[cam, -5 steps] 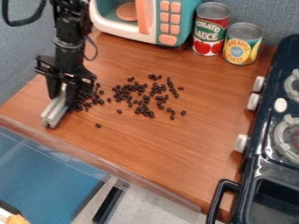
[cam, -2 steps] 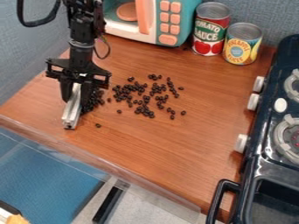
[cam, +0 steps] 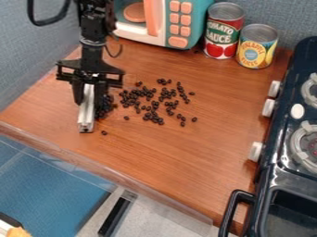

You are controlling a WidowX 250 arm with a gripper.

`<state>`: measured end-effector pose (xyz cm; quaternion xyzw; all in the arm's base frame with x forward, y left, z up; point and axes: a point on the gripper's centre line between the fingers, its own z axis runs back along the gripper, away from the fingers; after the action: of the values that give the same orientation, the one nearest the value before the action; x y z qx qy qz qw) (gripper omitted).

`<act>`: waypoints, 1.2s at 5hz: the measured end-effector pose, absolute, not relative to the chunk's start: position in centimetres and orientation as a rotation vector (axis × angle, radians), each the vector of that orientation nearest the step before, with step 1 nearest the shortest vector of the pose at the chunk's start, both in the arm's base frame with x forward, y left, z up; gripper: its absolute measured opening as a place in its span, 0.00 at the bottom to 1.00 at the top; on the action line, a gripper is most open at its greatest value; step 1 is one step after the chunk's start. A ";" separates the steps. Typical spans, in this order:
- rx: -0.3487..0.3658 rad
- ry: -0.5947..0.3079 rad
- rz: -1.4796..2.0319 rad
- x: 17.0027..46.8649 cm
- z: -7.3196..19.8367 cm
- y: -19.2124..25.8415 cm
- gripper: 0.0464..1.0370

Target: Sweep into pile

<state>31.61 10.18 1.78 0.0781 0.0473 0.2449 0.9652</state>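
Observation:
At the left of the wooden counter hangs my gripper (cam: 89, 95), shut on a silver metal bar (cam: 87, 109) whose lower end is down at the counter surface. Dark beans (cam: 105, 106) lie bunched against the bar's right side, partly hidden behind the gripper. More beans (cam: 153, 102) are scattered loosely to the right, around the upper middle of the counter. A single bean (cam: 104, 133) lies just right of the bar's lower end.
A toy microwave (cam: 178, 23), a tomato sauce can (cam: 223, 30) and a pineapple can (cam: 257, 46) stand at the back. A toy stove (cam: 282, 152) lines the right side. The counter (cam: 167, 157) ends at a clear front edge strip.
My gripper and the bar have moved right, and the bar has turned from a slant to nearly straight toward the front. The beans beside it are bunched closer to the scattered ones.

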 end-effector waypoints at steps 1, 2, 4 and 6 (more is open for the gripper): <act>0.135 0.103 0.489 32.0 1.8 8.0 0.32; 0.128 0.112 0.506 32.4 1.7 6.8 0.32; 0.103 0.117 0.565 33.9 1.6 4.7 0.32; 0.063 0.130 0.613 35.9 1.7 2.2 0.32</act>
<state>35.87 2.19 1.73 0.0308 0.0639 0.3015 0.9508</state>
